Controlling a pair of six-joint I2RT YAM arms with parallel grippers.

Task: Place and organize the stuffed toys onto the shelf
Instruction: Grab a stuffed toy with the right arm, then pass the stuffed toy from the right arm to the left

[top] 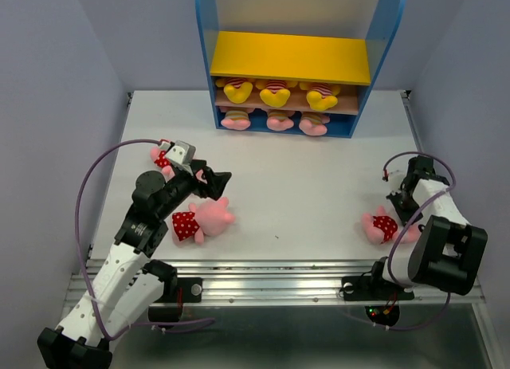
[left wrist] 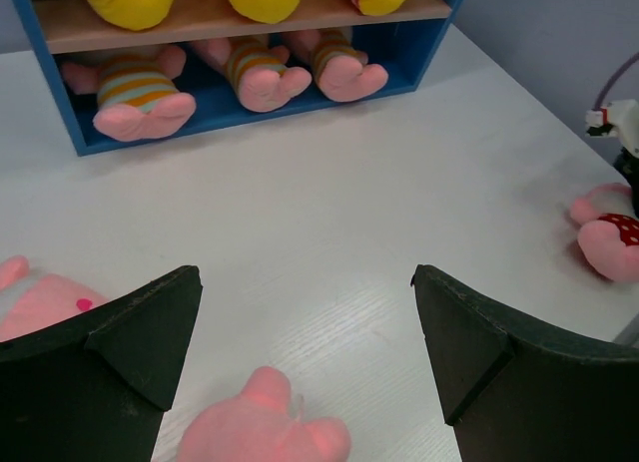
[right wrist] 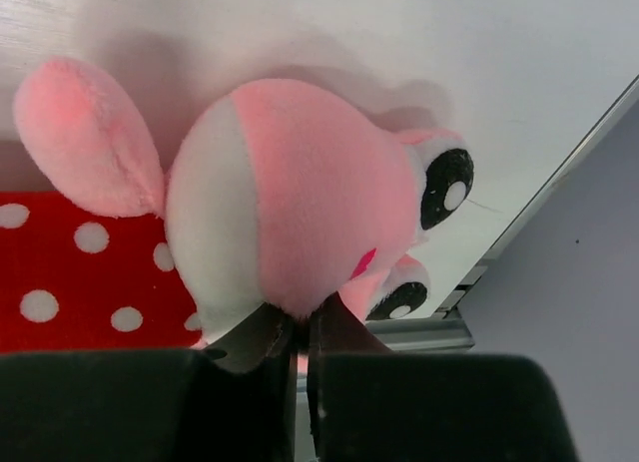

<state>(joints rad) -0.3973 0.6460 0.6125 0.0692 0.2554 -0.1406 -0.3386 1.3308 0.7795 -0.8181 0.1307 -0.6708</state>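
The right gripper (right wrist: pixel 303 334) is pinching shut on the head of a pink pig (top: pixel 384 225) lying feet toward nine o'clock near the table's (top: pixel 303 186) right edge, with the shelf (top: pixel 288 56) at eleven o'clock, while the left gripper (top: pixel 217 178) is hovering wide open.

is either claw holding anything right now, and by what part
The right claw pinches the red-dotted pig by its head. The left claw is open and empty.

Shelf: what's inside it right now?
Inside the shelf: three yellow bears on the brown middle board, three striped pigs on the blue base, feet toward the front. The yellow upper board covers their heads and the back of both tiers.
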